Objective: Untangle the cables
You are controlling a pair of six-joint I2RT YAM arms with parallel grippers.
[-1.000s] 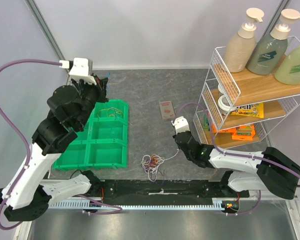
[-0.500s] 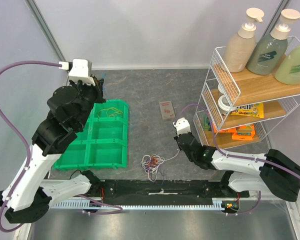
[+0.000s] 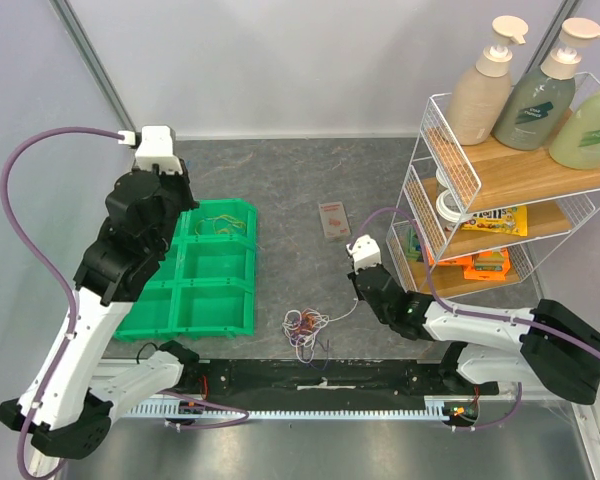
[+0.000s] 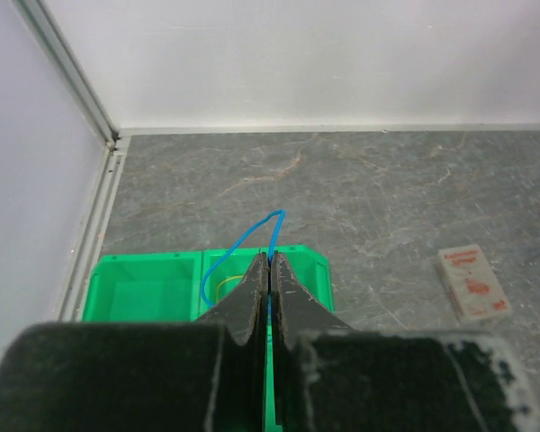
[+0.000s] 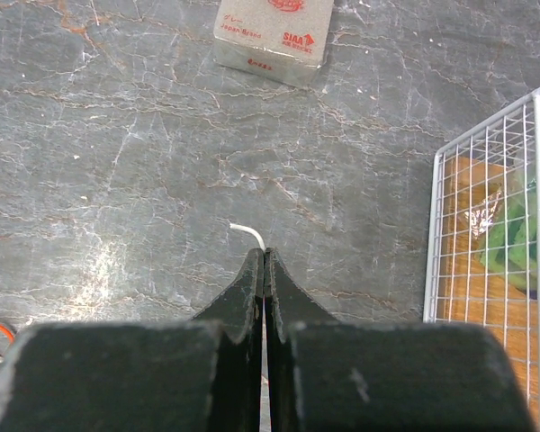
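Firstly, left jaws: pressed together, clamped on the blue cable (image 4: pixel 274 216), which loops out just past the tips and curls back down to their left.
Under the left jaws: green tray (image 4: pixel 144 270); a yellow cable (image 4: pixel 223 284) lies in the compartment directly below the tips.
Between the two pairs of jaws: tangle of cables (image 3: pixel 302 325) on the bench (image 3: pixel 280 180), well apart from the left jaws, near the right ones and to their left.
Right jaws: pressed together, clamped on the white cable (image 5: pixel 247 232); its short end pokes out just beyond the tips, and the rest runs leftward to the tangle.
Ahead of the right jaws: small box (image 5: pixel 274 27), lying flat on the bench, apart from the tips.
Right of the right jaws: wire rack (image 5: pixel 486 225), near but not touching.
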